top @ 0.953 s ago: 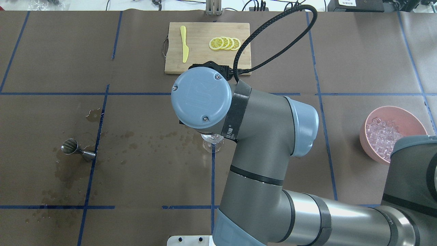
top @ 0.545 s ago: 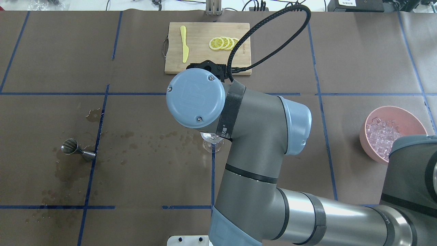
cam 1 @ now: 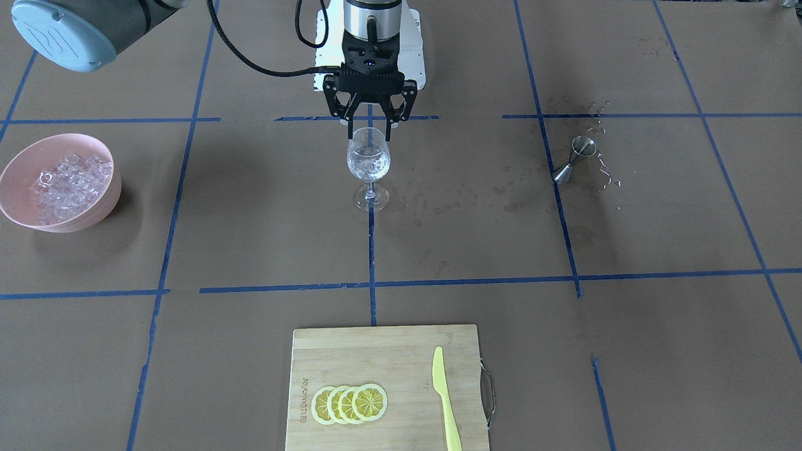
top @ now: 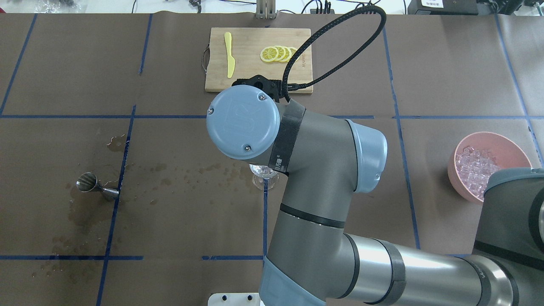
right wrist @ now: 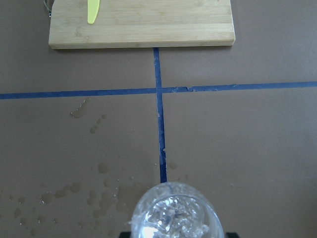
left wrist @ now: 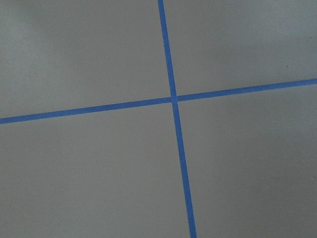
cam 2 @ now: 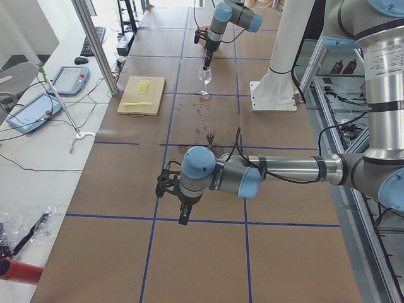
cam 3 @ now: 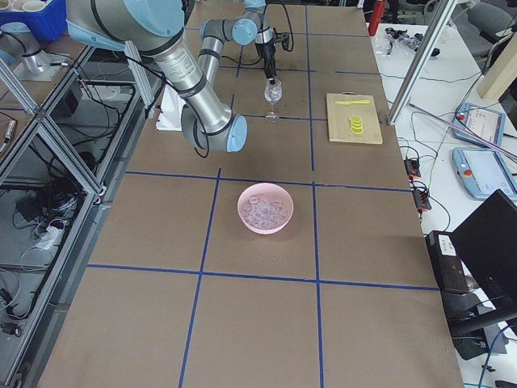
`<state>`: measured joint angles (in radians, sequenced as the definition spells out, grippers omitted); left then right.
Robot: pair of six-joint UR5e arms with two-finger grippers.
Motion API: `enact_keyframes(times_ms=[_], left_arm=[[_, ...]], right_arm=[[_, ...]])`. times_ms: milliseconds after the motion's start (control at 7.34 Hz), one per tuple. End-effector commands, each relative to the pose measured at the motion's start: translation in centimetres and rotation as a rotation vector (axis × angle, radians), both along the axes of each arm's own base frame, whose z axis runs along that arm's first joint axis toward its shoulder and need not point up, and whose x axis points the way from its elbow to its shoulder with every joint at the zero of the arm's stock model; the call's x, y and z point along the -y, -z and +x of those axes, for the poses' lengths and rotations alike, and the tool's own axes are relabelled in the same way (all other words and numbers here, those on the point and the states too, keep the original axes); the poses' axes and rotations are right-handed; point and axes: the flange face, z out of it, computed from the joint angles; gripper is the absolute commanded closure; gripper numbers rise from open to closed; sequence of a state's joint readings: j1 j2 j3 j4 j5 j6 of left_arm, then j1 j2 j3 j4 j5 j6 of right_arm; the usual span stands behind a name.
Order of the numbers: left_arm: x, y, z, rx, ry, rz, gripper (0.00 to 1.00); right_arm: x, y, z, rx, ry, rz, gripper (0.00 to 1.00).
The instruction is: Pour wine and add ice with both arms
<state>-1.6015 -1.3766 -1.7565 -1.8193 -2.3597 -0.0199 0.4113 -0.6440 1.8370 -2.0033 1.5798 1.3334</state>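
Upper centre, the right hand (cam 1: 370, 133) hangs spread wide just above the wine glass (cam 1: 368, 164) holding ice (right wrist: 171, 218); whether the left hand (cam 2: 182, 214) is spread or closed, I cannot tell.

Our right arm (top: 323, 170) nudges over
We see its wrist cap (top: 242, 121) shift slightly toward 9 o'clock overhead, the cable loop (top: 383, 17) following.

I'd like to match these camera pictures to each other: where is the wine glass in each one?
Front-facing: wine glass, upper centre.
Overhead: centre, mostly hidden under the right arm; only its foot shows.
Exterior left: top centre, far off.
Exterior right: top centre.
Left wrist: not in it.
Right wrist: bottom edge, seen from above.
Shared landmark: the bamboo cutting board, across the table from the robot.
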Motion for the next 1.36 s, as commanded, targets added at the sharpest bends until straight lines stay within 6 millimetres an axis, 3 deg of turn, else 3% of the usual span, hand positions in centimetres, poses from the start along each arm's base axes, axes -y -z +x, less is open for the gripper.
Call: enact_keyframes(times_ms=[0, 136, 272, 545, 953, 1226], left_arm=[[0.0, 0.0, 0.0, 0.000, 0.000, -0.001, 0.00], [0.0, 0.0, 0.0, -0.001, 0.000, -0.002, 0.00], [-0.1, -0.3, 0.0, -0.001, 0.000, -0.007, 0.00], [-0.5, -0.6, 0.0, -0.006, 0.000, -0.017, 0.00], [-0.5, -0.3, 0.1, -0.015, -0.002, -0.011, 0.00], [-0.5, -0.3, 0.1, -0.016, -0.002, -0.006, 0.00]], right_arm=[[-0.3, 0.7, 0.8, 0.021, 0.005, 0.006, 0.00], [1.0, 0.9, 2.5, 0.029, -0.002, 0.015, 0.00], [3.6, 0.1, 5.3, 0.026, 0.016, 0.020, 0.00], [8.9, -4.7, 13.5, -0.005, 0.104, 0.053, 0.00], [14.3, -14.3, 26.5, -0.104, 0.263, 0.146, 0.00], [15.5, -24.2, 34.9, -0.112, 0.331, 0.184, 0.00]])
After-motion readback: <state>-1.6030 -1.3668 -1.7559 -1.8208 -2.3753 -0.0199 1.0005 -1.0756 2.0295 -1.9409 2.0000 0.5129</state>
